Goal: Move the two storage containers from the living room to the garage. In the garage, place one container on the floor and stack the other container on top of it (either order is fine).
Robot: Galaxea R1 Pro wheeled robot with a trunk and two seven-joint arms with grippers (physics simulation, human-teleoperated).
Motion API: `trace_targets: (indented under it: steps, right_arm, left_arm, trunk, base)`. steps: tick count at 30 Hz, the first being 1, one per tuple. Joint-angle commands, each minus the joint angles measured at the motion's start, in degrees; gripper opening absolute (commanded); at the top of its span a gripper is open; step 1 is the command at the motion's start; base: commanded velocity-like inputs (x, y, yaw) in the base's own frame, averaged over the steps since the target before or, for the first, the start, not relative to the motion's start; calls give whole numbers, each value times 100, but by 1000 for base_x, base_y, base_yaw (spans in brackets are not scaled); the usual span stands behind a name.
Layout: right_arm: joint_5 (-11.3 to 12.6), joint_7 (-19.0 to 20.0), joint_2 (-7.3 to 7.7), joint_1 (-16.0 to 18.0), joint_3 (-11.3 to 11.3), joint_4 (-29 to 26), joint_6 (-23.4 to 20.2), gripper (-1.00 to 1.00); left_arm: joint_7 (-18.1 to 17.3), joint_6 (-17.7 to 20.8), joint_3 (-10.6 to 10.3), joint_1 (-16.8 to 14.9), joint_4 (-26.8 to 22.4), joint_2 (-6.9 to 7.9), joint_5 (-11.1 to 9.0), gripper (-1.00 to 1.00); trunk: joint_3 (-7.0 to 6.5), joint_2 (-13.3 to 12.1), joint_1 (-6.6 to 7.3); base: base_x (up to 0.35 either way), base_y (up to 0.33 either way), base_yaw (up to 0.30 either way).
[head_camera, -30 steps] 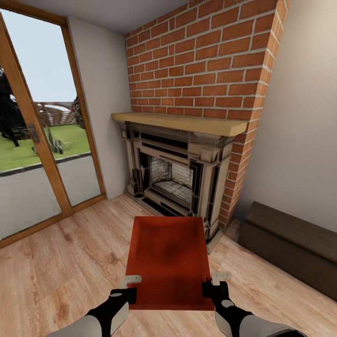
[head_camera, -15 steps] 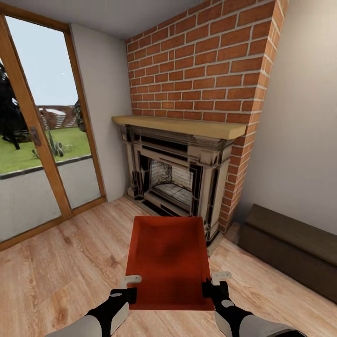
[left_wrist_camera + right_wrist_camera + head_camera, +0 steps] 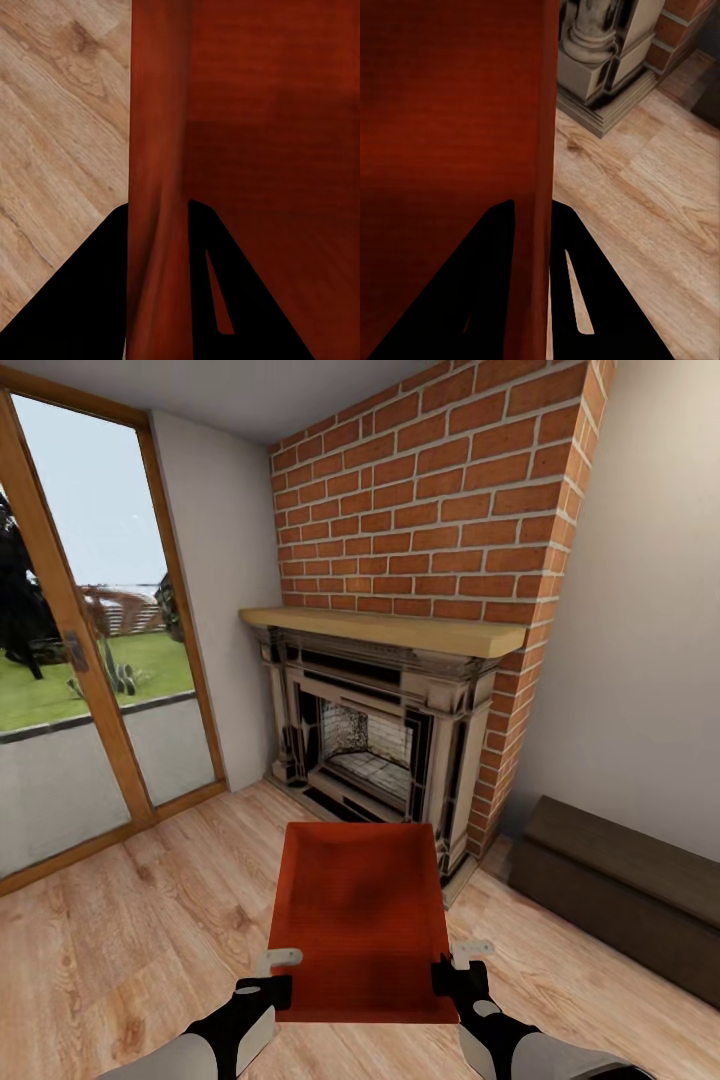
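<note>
Orange-red plastic sits pinched at both sides: my left end effector clamps the storage container by its left wall, my right end effector by its right, carried above the living room planks facing the fireplace. Transport step; next I should probably turn toward the garage.

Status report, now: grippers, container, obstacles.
Left gripper and right gripper shut on storage container walls. Container lifted above wood floor. Fireplace directly ahead.

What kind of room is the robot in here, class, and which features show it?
Most likely a living room: a red brick fireplace with a wooden mantel, light wood-plank floor, and a glazed patio door onto a garden.
</note>
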State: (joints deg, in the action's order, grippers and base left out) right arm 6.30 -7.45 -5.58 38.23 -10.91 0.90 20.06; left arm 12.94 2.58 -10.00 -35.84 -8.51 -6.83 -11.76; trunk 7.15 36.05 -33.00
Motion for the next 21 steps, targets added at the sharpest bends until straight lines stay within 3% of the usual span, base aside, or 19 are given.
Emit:
trace_targets:
  steps: [1,21]
  right_arm:
    - [153,-23,1,8,124,7,47,-100]
    - [153,-42,-13,6,124,7,68,-100]
  left_arm:
    - [68,32,-11,-2,-10,6,-10,-100]
    - [68,32,-11,-2,-10,6,-9,-100]
  trunk:
    - [10,9,-2]
    - [-137,9,-2]
  base:
    - [0,0,0]
    - [0,0,0]
